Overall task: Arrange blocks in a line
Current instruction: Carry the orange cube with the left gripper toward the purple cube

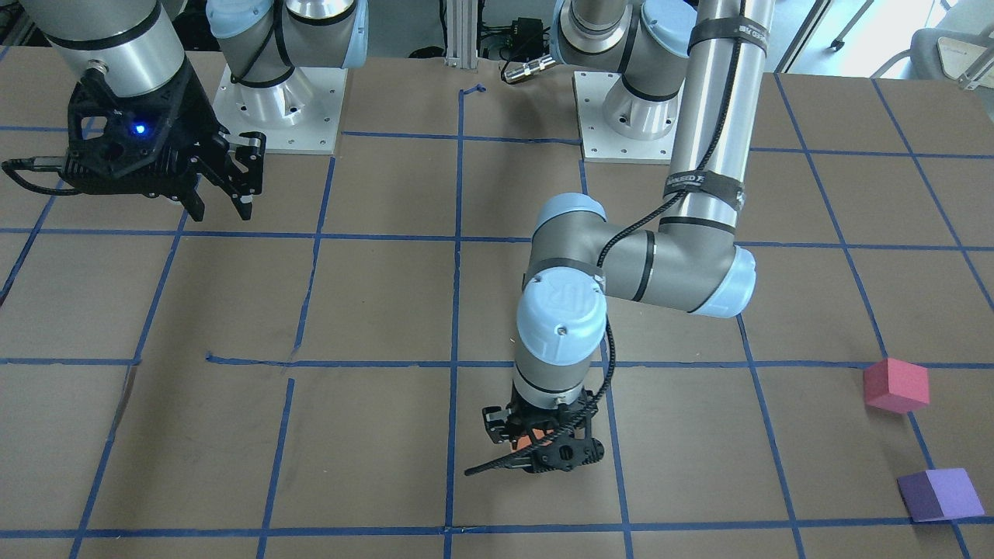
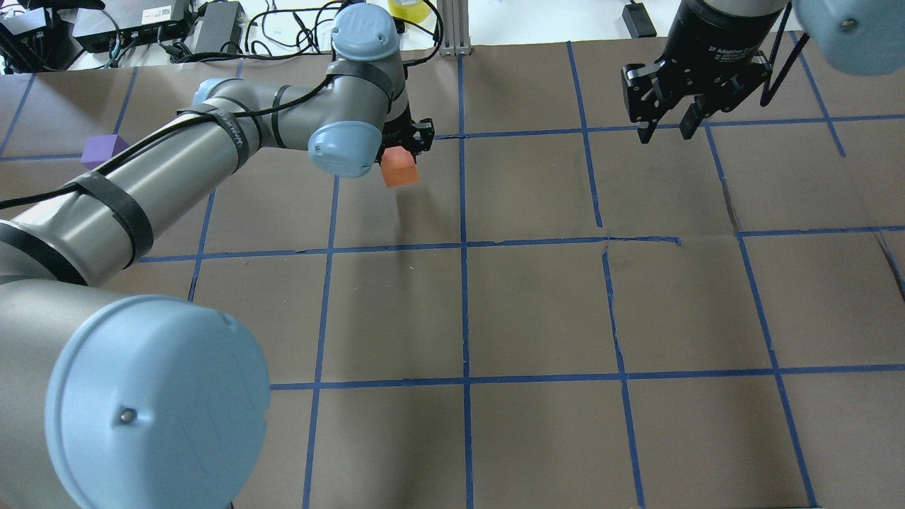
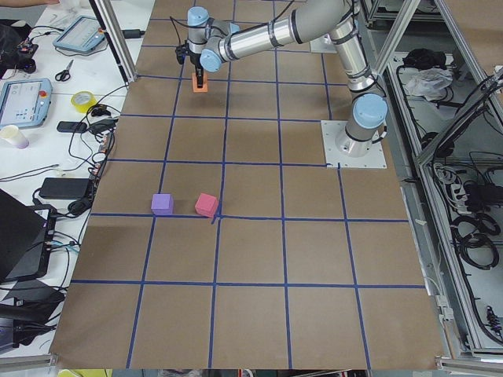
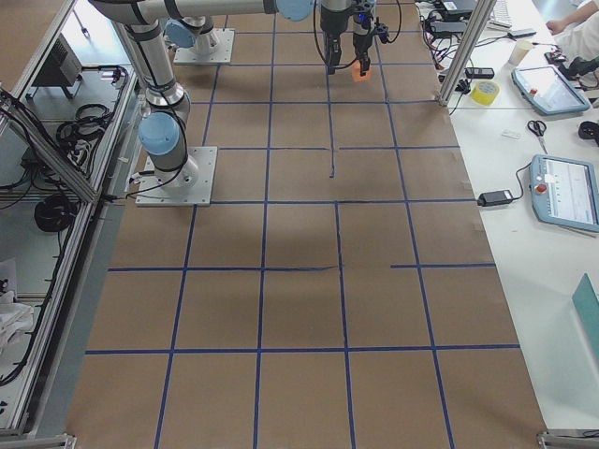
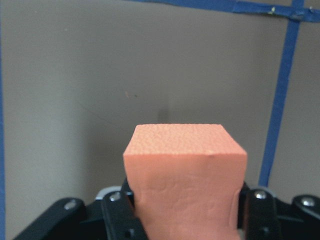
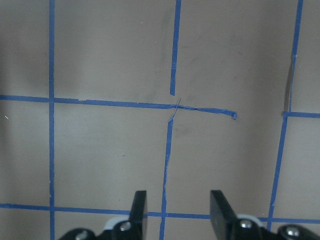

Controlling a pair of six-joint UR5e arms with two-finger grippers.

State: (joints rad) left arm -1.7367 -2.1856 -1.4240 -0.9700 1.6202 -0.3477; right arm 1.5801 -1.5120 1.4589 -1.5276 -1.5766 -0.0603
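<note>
My left gripper is shut on the orange block, which fills the left wrist view between the two black fingers. In the front view the gripper hangs low over the table with only slivers of orange showing. The pinkish-red block and the purple block sit on the table far to the robot's left; they also show in the left view as pink and purple. My right gripper is open and empty, held high above the table.
The table is brown paper marked with a grid of blue tape. Both arm bases stand at the robot's edge. Cables and power bricks lie beyond the far edge.
</note>
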